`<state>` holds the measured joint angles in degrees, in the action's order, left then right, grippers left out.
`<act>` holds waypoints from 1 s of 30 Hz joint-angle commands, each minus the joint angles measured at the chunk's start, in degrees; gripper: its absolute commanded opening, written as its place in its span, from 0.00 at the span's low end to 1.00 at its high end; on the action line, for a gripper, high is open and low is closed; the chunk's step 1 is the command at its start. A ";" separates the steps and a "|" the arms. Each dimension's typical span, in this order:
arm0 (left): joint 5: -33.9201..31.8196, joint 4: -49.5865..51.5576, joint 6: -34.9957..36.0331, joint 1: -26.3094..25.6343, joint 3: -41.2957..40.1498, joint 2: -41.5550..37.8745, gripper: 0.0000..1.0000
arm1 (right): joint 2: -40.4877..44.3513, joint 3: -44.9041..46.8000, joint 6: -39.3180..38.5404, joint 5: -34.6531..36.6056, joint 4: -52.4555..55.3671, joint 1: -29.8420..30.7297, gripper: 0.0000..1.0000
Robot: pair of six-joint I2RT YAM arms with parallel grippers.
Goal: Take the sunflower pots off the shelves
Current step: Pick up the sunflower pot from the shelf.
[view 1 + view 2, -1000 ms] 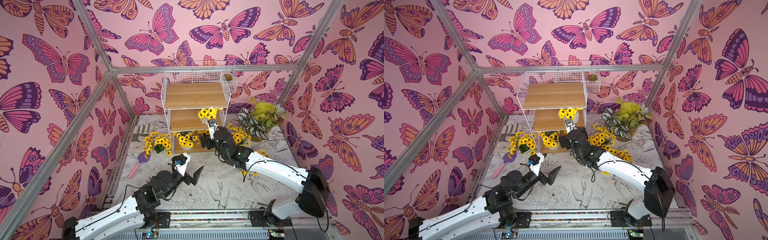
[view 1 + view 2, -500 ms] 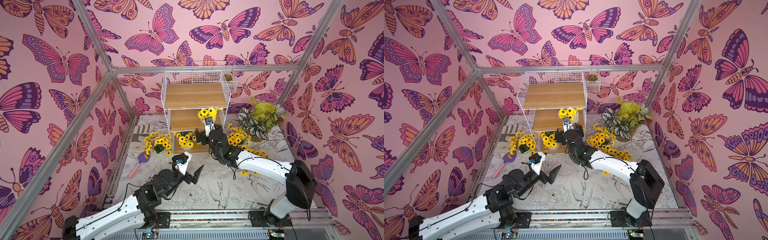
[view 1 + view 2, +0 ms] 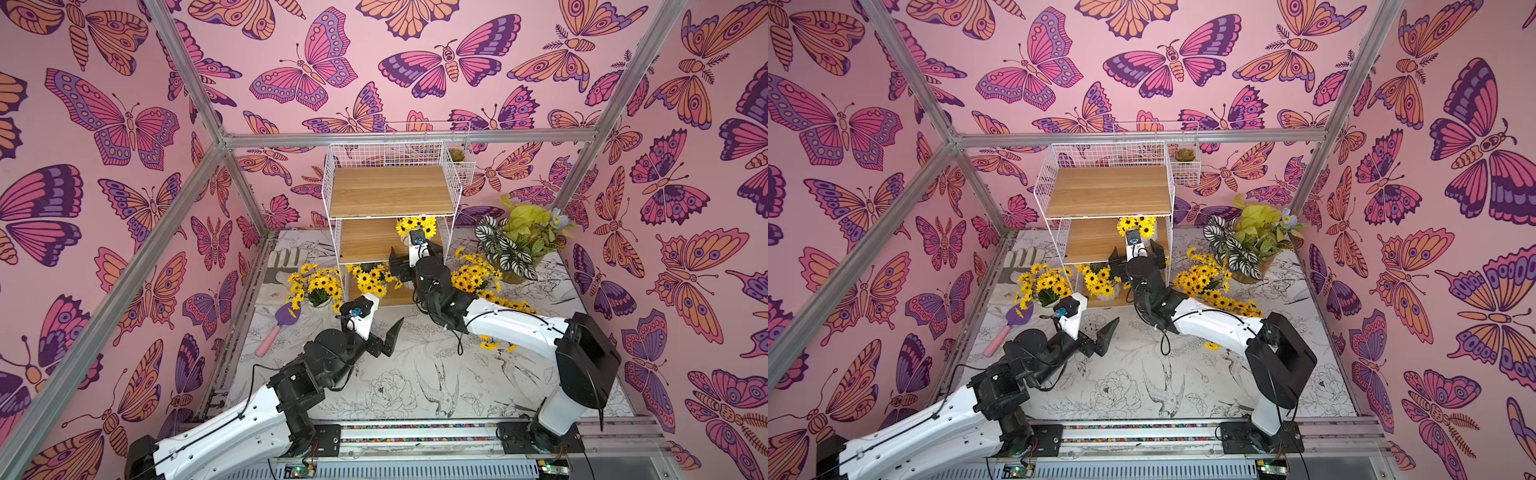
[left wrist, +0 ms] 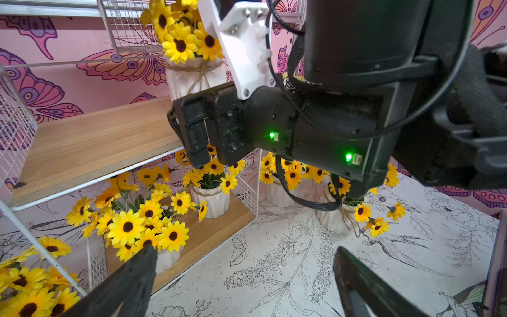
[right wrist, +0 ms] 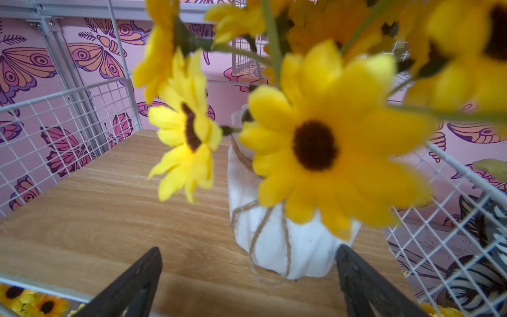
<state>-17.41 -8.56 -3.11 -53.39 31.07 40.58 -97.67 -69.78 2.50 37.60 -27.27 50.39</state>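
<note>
**A:** Where is the pot (image 5: 296, 247) sitting?

**B:** It is sitting at the right end of the middle board of the shelves (image 3: 390, 191), close to the board's front edge and just beside the mesh wall (image 5: 452, 219). The shelves are standing at the rear edge of the worktop (image 3: 415, 374), about midway along it.

**A:** And the right hand (image 5: 248, 251)?

**B:** It is hanging at that board's front edge, released, spread wide and holding nothing. The pot's body is lying just ahead of the gap, a little toward the right finger. Blooms are drooping across the wrist view.

**A:** So what could be going wrong from here?

**B:** The pot is crowding the mesh, so I am expecting the right finger could be snagging the wire on the way in. Closing too high would be pinching stems rather than the ribbed body, and the pot could be slipping or tipping off the front edge. Lifting too far would be pressing the blooms into the top board.

**A:** Is the left hand (image 4: 246, 249) getting in the way?

**B:** It is hovering over the worktop in front of the shelves, released and empty, facing the two lower pots (image 4: 211, 201) on the bottom board. Reaching in under the right arm, it could be bumping that arm.

**A:** How far along are we?

**B:** About halfway, I am judging. The top board is lying bare, the left pot (image 3: 318, 297) is standing on the worktop beside the shelves, and the right pots (image 3: 473, 278) are standing on the other side.
</note>
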 commanded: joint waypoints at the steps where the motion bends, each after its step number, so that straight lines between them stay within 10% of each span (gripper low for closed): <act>1: 1.71 -1.57 -0.86 1.13 1.10 -0.25 1.00 | -1.28 -1.71 -0.34 2.73 -3.55 -0.43 0.99; 30: 5.81 -4.22 -2.56 4.70 0.14 4.89 1.00 | -11.50 -4.76 -5.00 4.69 -21.96 -3.39 0.99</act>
<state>-12.82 -11.00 -5.17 -49.10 31.07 45.58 -106.89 -72.75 -1.93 41.76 -47.07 48.07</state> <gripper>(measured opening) 0.999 0.991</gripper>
